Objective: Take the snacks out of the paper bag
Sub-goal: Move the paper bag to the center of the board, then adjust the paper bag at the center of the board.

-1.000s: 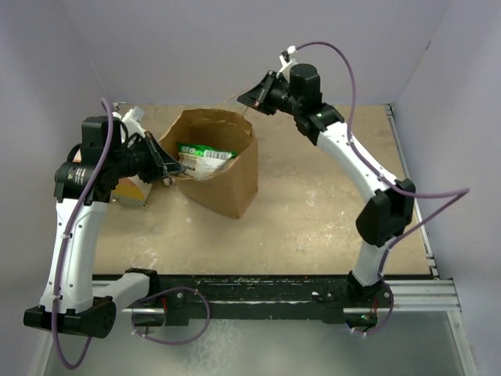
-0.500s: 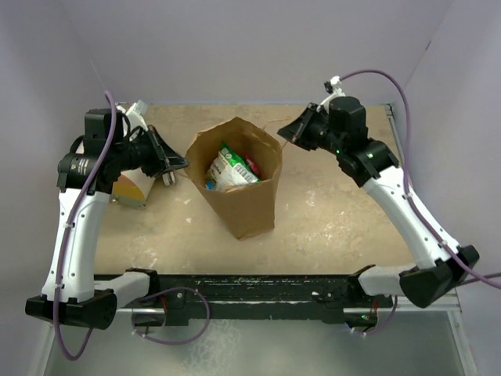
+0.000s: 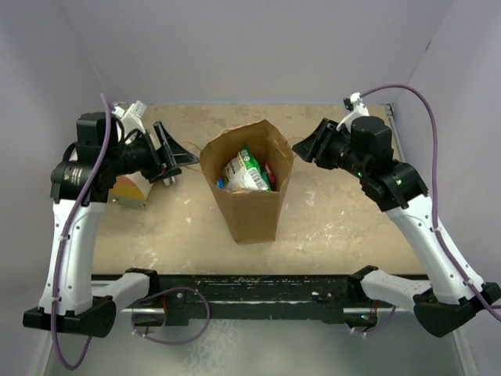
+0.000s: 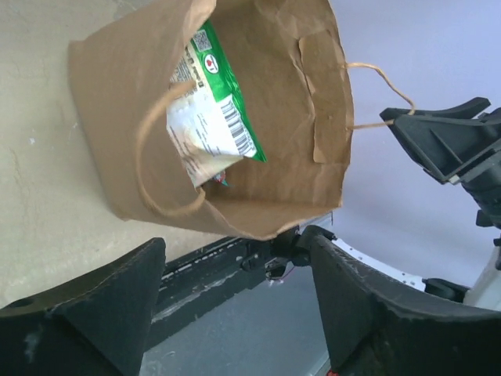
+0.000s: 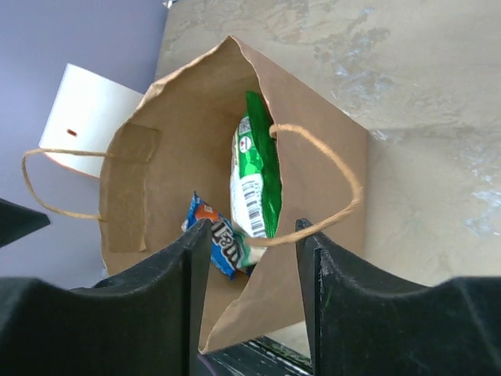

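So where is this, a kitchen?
Likely a robot test booth, not a kitchen: plain walls close in a scuffed table, the left arm and right arm are bolted along its near edge, and cables trail from both.

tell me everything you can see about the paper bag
The paper bag is brown kraft, creased, and stands upright on the table between the arms with its mouth open. Two thin twisted handles loop from the rim. A green-white packet stands inside above a blue packet. One handle loops toward the right gripper, whose jaws are open; whether they touch cannot be told.
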You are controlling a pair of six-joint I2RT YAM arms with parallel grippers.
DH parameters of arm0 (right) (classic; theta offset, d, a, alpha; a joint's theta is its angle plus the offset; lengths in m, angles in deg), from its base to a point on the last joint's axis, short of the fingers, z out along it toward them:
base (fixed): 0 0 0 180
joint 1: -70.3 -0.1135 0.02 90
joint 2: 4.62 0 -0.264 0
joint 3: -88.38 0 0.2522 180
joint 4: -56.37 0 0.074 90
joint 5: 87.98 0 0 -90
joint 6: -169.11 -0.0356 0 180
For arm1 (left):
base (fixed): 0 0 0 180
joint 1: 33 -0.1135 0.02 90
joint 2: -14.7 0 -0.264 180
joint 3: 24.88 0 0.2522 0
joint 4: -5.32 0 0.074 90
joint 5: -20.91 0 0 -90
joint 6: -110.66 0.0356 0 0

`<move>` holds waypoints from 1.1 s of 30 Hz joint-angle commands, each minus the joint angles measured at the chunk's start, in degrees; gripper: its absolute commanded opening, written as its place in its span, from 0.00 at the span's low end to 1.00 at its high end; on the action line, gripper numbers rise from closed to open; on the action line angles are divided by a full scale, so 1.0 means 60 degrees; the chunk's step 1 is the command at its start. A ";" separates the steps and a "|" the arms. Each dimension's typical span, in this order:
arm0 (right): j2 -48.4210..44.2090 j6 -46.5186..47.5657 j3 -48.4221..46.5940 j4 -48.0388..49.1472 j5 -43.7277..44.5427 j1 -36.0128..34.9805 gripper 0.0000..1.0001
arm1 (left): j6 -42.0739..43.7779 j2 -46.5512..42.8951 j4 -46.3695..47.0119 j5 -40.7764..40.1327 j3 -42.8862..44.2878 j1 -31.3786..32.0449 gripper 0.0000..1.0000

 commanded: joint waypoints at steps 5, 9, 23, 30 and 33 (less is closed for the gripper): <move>-0.1056 0.1258 -0.0138 -0.0938 -0.0247 0.0018 0.91 | 0.0160 -0.0922 -0.0928 -0.0221 0.0254 0.0040 1.00; -0.1158 0.1454 -0.0485 -0.1843 -0.0747 0.0019 1.00 | -0.0466 -0.1097 -0.0561 0.0039 -0.0065 0.0032 0.99; -0.1046 0.1372 -0.0672 -0.0517 0.0343 0.0019 1.00 | -0.1940 -0.1494 0.0640 -0.1637 -0.1037 0.0040 0.88; -0.0366 0.1938 -0.0782 -0.0065 -0.0090 0.0018 0.99 | -0.1307 -0.1318 0.0460 -0.2125 -0.0982 0.0040 0.89; -0.0153 0.2015 -0.0709 -0.0078 -0.0134 0.0018 1.00 | -0.1118 -0.0717 0.1386 -0.2129 -0.1032 0.0040 0.87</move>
